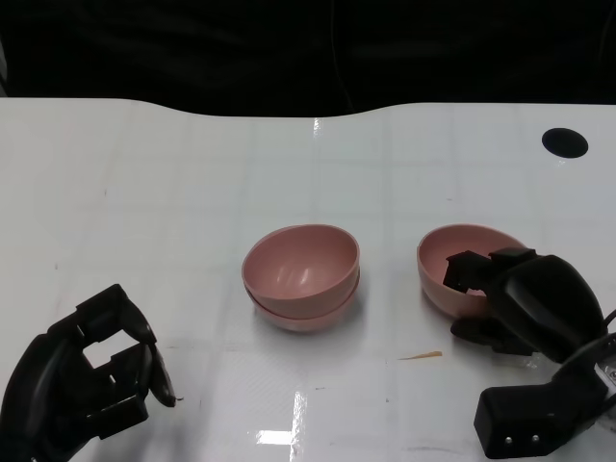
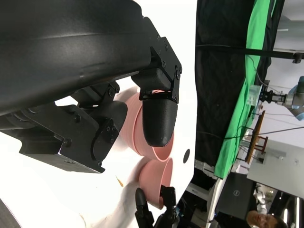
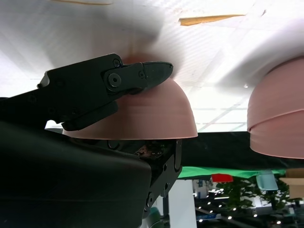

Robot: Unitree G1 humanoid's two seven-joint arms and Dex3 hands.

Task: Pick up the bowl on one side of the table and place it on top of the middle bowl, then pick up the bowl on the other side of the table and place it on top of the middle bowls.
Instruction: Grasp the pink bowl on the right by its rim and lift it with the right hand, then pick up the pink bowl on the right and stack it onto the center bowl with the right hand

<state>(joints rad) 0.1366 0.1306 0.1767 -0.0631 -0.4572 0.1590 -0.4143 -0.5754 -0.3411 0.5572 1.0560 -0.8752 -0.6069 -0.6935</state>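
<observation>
Two pink bowls stand stacked (image 1: 300, 279) at the middle of the white table (image 1: 173, 192). To their right is a third pink bowl (image 1: 460, 258). My right hand (image 1: 515, 298) grips this bowl at its near rim, fingers over the rim and against its outer wall. The right wrist view shows the gripped bowl (image 3: 156, 114) with a finger (image 3: 137, 78) pressed on its outside, and the stack (image 3: 278, 118) beside it. I cannot tell if the bowl is lifted off the table. My left hand (image 1: 87, 375) rests at the near left, fingers apart and holding nothing.
A small tan sliver (image 1: 421, 356) lies on the table just in front of the right bowl. A black round hole (image 1: 565, 142) sits at the far right of the tabletop. The left wrist view shows a person (image 2: 259, 219) beyond the table.
</observation>
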